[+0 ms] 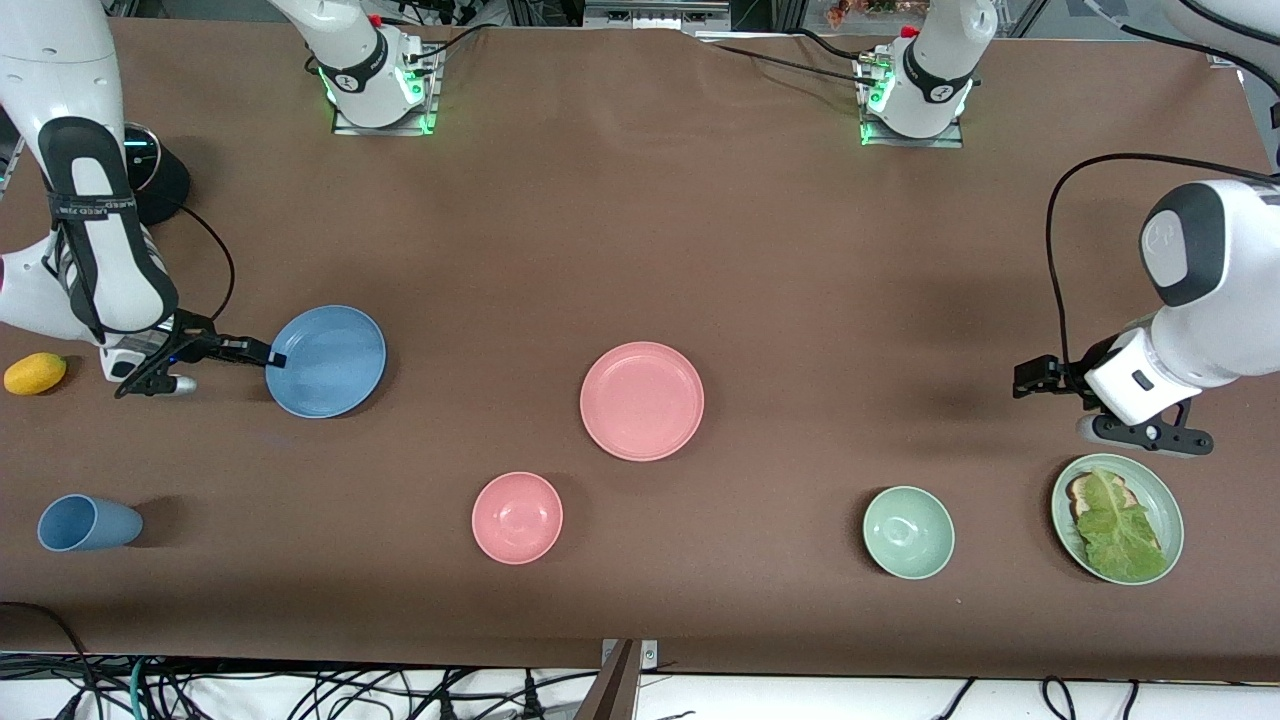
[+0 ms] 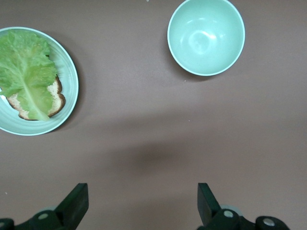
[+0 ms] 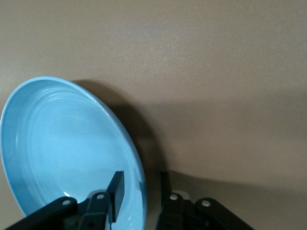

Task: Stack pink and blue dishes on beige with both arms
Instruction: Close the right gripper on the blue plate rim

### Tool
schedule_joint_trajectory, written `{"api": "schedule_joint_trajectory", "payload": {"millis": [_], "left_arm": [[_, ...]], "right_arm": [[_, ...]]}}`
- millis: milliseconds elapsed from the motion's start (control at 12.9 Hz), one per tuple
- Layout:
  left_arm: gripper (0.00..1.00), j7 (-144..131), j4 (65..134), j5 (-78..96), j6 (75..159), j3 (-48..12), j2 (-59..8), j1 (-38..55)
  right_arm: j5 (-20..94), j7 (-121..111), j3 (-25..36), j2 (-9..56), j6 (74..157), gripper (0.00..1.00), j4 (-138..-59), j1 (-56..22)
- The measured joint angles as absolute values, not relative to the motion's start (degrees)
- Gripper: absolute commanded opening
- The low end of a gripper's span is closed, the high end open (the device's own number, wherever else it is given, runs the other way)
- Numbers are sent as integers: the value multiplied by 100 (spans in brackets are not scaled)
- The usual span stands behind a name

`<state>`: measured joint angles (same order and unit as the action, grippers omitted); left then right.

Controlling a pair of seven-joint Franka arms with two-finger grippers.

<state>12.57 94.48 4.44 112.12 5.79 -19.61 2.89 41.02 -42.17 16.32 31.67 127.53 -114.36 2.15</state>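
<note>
- The right gripper (image 1: 272,358) is at the rim of the blue plate (image 1: 328,360), on the edge facing the right arm's end of the table. One finger sits inside the rim and one outside, narrowed around it. I can't tell whether it's actually clamped.
- What could go wrong: it's a thin edge pinch on a wide plate, so lifting may make it droop or slip out.
- The blue plate is round, so no real long axis. It faces up, and in the right wrist view it looks tilted, though that could be the camera angle.
- The pink plate (image 1: 642,400) lies flat mid-table, untouched.
- No beige plate shows anywhere, so the stack has no visible base.
- The left gripper (image 1: 1040,378) hangs wide open and empty near the lettuce plate (image 1: 1166,505), on the move.
</note>
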Motion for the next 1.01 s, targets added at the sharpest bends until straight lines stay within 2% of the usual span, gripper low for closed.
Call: {"api": "schedule_joint_trajectory", "payload": {"millis": [78,155,311,622,1011], "left_arm": [[100,1256,9449,444,11169,580,-1918,289],[100,1255,9448,444,11133,580,-1878,289],[100,1252,9435,444,10984,581,-1748,289],[100,1252,8966,445,10081,595,-1510,289],[100,964,8797,445,9618,606,-1338,291]], "right_arm": [[4120,-4242,1630,3217,12751,3,-11402,215],[4131,-4253,1626,3248,12747,0,-11380,214],[4155,-4292,1624,3231,12654,0,-11317,213],[4156,-4304,1616,3233,12494,0,-11207,196],[4159,-3783,1596,3167,10986,0,-10339,40]]}}
